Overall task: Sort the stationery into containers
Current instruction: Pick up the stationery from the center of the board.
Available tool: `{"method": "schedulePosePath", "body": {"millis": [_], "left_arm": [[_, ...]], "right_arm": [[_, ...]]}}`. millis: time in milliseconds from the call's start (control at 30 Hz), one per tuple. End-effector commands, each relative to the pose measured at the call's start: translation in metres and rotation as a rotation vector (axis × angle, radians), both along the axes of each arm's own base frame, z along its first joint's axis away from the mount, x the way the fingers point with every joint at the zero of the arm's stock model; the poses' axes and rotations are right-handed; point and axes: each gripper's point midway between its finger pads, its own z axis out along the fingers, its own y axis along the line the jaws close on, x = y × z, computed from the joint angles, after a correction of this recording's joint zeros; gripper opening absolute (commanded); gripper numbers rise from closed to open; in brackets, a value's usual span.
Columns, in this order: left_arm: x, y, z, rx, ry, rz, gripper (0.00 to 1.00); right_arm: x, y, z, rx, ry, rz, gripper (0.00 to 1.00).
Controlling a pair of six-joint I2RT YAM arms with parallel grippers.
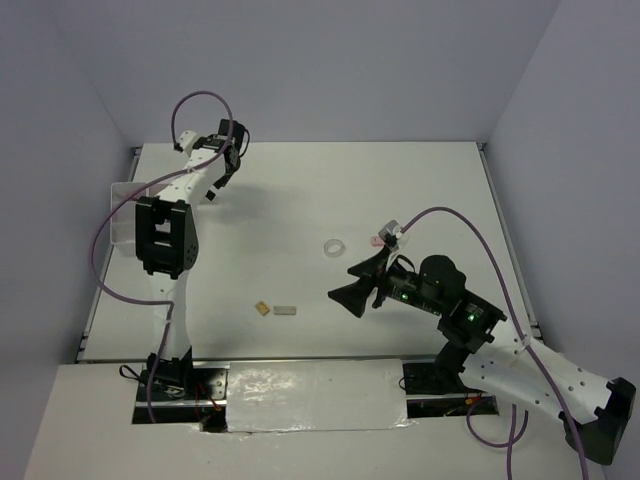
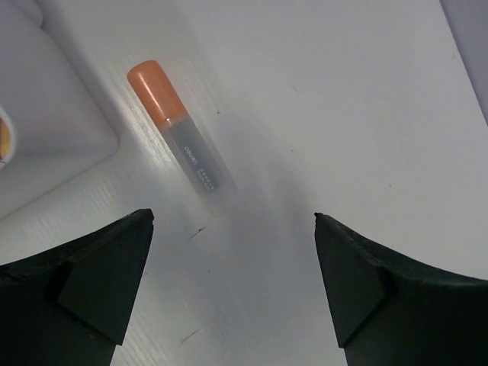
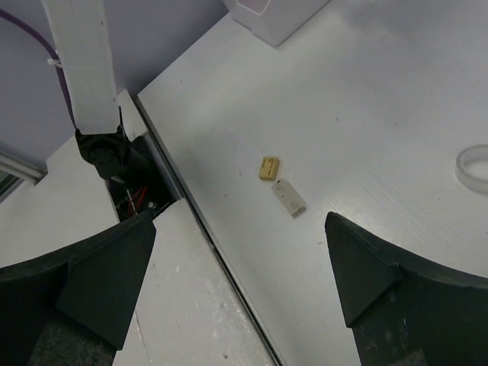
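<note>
Markers number one: an orange-capped marker [image 2: 179,137] lies on the bench [image 2: 366,99] just ahead of the left jaws, which are spread wide and empty. Its long axis runs diagonally, cap pointing away and left toward the white box [image 2: 53,114]. Open bench spreads rightward. Ahead of the right jaws, also apart and empty, two erasers, tan eraser [image 3: 268,168] and grey eraser [image 3: 288,197], lie near the bench edge; one tape ring [image 3: 474,164] sits to the right.

Tape ring [image 3: 463,162] half off the right wrist view — white box [image 2: 53,114] a mere corner, contents indistinct
</note>
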Motion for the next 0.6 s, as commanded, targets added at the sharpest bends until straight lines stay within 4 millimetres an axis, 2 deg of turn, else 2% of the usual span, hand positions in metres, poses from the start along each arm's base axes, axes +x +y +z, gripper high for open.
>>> {"method": "schedulePosePath", "body": {"millis": [0,167,300,533,567], "left_arm": [[-0.01,-0.002,-0.02,-0.031,0.043,0.122,0.99],[-0.011,0.0,-0.043,-0.026,0.08,0.163,0.99],[-0.027,0.006,-0.064,-0.019,0.129,0.21,0.99],[-0.035,0.021,-0.086,-0.027,0.156,0.234,0.98],[-0.032,0.024,-0.084,-0.026,0.154,0.236,0.98]], "right_arm": [[0.002,0.003,0.007,0.019,-0.031,0.009,1.0],[0.002,0.004,0.004,0.013,-0.027,0.013,1.0],[0.002,0.004,0.003,0.013,-0.027,0.011,1.0],[0.001,0.005,0.001,0.014,-0.026,0.023,1.0],[0.001,0.005,0.001,0.011,-0.022,0.025,1.0]]}}
